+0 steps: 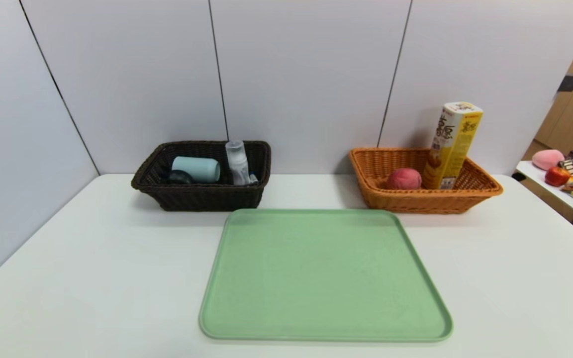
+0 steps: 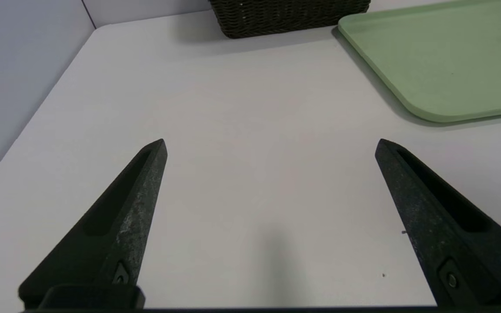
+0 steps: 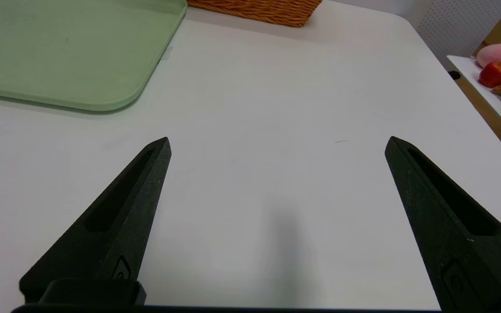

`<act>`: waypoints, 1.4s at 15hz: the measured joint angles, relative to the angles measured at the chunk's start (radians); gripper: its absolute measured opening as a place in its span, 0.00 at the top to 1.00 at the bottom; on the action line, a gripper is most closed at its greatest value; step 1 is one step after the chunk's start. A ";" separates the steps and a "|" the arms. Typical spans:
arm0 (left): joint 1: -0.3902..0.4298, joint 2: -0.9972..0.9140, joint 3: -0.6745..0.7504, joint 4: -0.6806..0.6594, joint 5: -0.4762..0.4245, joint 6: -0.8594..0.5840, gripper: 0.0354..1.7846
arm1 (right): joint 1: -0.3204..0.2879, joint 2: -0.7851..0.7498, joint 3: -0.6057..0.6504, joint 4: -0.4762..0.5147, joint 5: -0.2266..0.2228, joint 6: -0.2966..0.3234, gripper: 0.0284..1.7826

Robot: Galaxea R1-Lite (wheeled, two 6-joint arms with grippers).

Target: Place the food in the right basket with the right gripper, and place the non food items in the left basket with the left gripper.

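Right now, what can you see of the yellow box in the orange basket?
The yellow box is tall and narrow, looks like printed cardboard with a snack pictured near its base. It stands on end, tilted slightly, in the right half of the orange basket, rising well above the rim. A reddish round fruit sits beside it.

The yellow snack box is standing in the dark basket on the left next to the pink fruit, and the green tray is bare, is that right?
Not quite. The yellow snack box stands in the orange basket on the right, next to the pink fruit, as the head view shows. The green tray is indeed bare.
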 joint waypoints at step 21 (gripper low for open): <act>0.000 -0.011 0.061 -0.058 0.112 -0.075 0.06 | 0.000 0.000 0.055 -0.096 -0.007 0.180 0.05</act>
